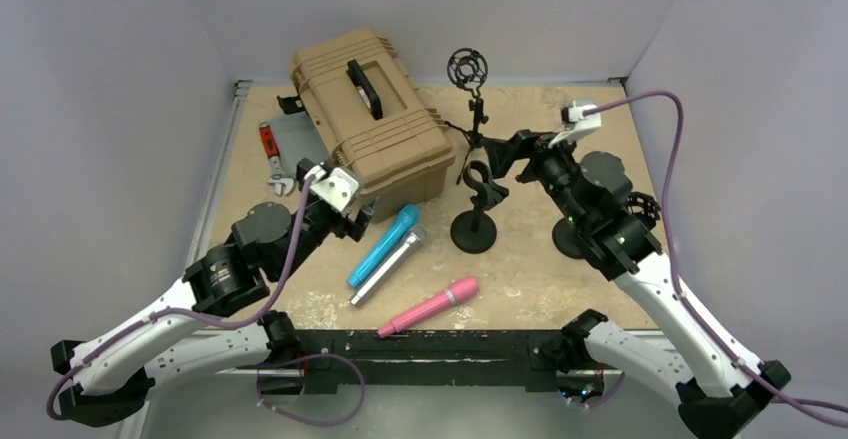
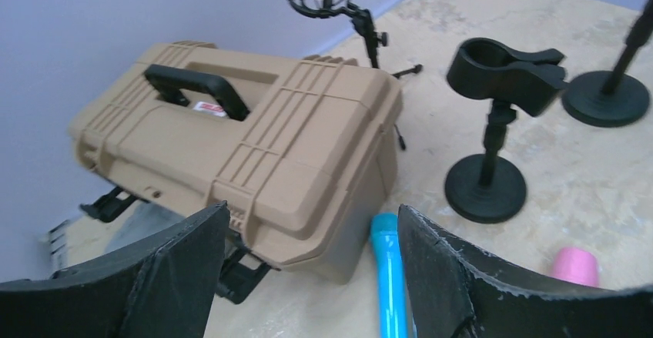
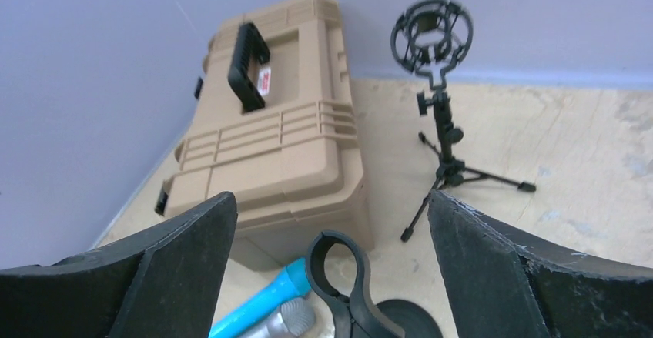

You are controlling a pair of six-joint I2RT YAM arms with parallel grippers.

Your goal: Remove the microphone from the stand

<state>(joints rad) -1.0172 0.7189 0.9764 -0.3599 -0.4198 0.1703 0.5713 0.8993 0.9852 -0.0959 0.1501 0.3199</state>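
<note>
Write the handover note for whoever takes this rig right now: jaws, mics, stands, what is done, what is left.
Left gripper: jaws open, empty, high over one end of the blue microphone.
Right gripper: jaws wide open, empty, above the clip stand.
Things: the blue, silver microphone and pink microphone all lie flat on the table. The stand's clip is empty, and so is the shock-mount tripod.
Done: no microphone sits in either visible holder.
Left: probably only pulling the arms back. The top of the second round-base stand is hidden, so check it.

Matt black stand (image 1: 473, 231), ribbed plastic case (image 1: 400, 131)
</note>
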